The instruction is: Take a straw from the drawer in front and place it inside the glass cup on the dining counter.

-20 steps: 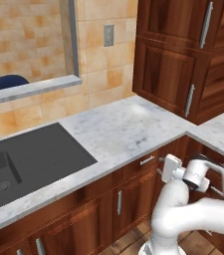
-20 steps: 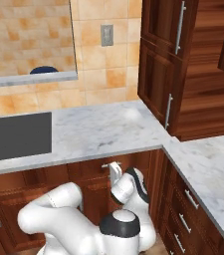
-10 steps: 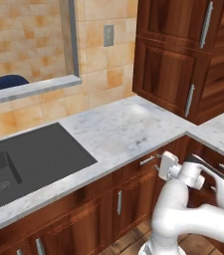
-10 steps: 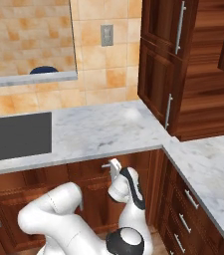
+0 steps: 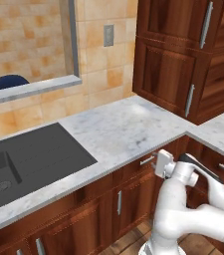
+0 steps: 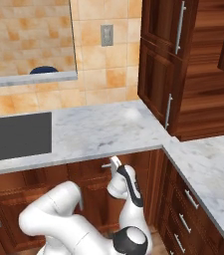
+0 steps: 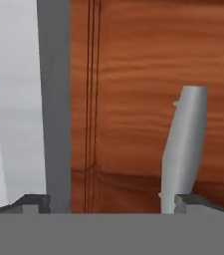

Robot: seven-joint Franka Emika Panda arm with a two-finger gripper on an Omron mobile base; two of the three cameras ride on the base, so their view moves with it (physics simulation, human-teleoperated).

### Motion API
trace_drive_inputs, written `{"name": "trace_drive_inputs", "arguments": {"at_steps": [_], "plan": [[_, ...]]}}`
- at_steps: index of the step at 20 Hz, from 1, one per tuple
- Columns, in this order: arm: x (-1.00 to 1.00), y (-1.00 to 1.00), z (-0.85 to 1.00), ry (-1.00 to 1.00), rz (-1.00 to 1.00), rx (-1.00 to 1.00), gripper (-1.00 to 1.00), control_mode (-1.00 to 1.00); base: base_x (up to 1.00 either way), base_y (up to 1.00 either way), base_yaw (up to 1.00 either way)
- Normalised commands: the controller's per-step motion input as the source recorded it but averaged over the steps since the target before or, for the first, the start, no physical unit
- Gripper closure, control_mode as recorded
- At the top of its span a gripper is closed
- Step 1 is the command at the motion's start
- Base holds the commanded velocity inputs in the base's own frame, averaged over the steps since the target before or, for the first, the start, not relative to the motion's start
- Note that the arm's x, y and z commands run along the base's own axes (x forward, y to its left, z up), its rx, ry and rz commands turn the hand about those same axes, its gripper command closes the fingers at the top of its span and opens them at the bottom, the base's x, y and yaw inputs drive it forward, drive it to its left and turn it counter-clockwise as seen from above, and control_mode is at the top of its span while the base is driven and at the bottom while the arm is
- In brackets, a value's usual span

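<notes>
Our fingers [image 7: 34,201] stand wide apart, holding nothing: in the hand view the two dark tips sit at the far left and right of the bottom edge with bare wood between them. Just above the right tip rises the grey handle [image 7: 183,154] of the drawer [image 7: 133,99], close against the gripper [image 7: 111,203] but not between the jaws as far as we can tell.

From the left base view we see the gripper [image 5: 159,160] just short of the drawer [image 5: 141,167] front, right under the edge of the marble top [image 5: 128,132], with the small silver handle [image 5: 147,160] just beside it. The drawer looks closed, its face flush with the neighbouring cabinet fronts. The right base view shows the same: the gripper [image 6: 114,165] beside the handle [image 6: 105,166], the arm folded low in front of the cabinets.

The straw cannot be seen; the drawer front hides whatever lies inside. We cannot pick out the cup either.

To the left on the marble top lies the black sink [image 5: 19,159]. Behind it runs a tiled wall with a grey outlet plate [image 5: 108,35] and a window ledge [image 5: 31,89], beyond which a dark blue rounded thing [image 5: 9,81] shows. Tall wooden cabinets [image 5: 183,55] with long silver handles stand on the right.
</notes>
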Motion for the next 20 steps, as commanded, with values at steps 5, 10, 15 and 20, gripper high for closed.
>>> {"name": "trace_drive_inputs", "arguments": {"at_steps": [5,10,15,20], "plan": [[0.27,0.00,-0.25,0.00,-0.02,0.00,-1.00,-1.00,0.00,0.00,0.00],[0.20,0.00,-0.30,0.00,-0.02,0.00,-1.00,-1.00,0.00,0.00,0.00],[0.20,0.00,-0.29,0.00,-0.02,0.00,-1.00,-1.00,0.00,0.00,0.00],[0.17,0.00,-0.31,0.00,-0.02,0.00,-1.00,-1.00,0.00,0.00,0.00]]}}
